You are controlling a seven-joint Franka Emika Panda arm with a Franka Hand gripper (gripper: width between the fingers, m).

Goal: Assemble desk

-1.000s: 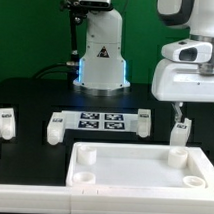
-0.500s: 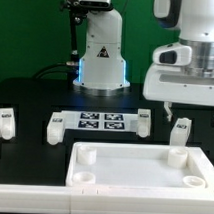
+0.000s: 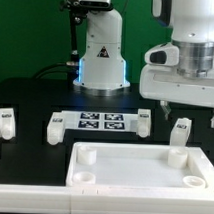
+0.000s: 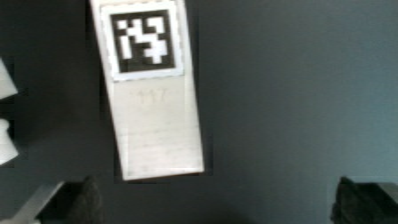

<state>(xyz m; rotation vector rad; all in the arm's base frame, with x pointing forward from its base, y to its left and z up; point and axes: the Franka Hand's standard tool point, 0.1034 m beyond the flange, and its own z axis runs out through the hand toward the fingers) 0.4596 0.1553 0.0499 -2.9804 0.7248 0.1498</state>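
The desk's large white rimmed panel lies flat at the front, with round holes in its corners. A short square white leg with a black-and-white tag lies flat just behind the panel's corner on the exterior view's right. My gripper hangs open above that leg, touching nothing. In the wrist view the same leg fills the middle with its tag at one end. It lies ahead of the gripper, whose two dark fingertips stand wide apart with only bare table between them.
The marker board lies mid-table, with a white leg at each end. Another leg lies flat at the exterior view's left. The arm's base rises behind the board. White part edges show at the wrist view's border.
The gripper has moved slightly toward the exterior view's left, still above the leg. It stays open, and the leg has not moved.
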